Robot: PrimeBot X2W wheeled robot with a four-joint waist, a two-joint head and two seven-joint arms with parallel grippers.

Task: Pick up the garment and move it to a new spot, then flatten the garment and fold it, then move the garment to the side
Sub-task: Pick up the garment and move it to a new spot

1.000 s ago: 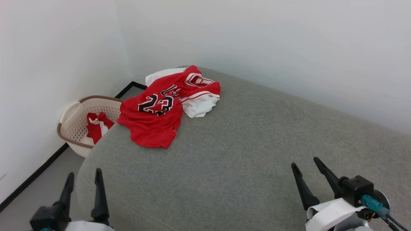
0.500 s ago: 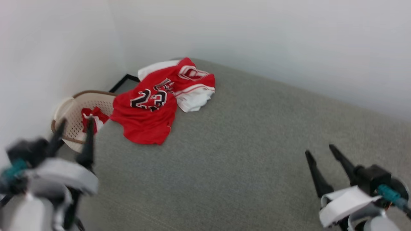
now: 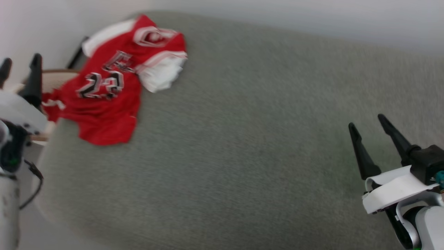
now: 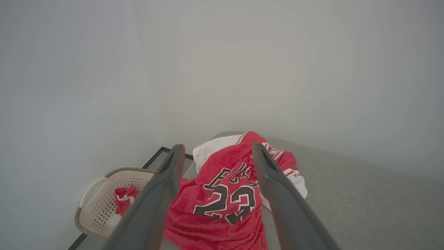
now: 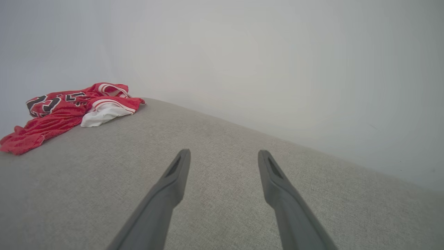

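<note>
Left tool, spread wide and empty, has swung up and forward; the red Bulls jersey now lies just ahead of its tips, untouched on the grey cushion. Right tool, also wide, hangs well to the jersey's right, so the pickup looks close.

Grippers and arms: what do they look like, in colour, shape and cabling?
The right gripper and left gripper each have two long black fingers tapering to points. The right's sit on a black block above a white band, with a teal connector beside it. The left forearm is pale, with a black cable looping off it.
</note>
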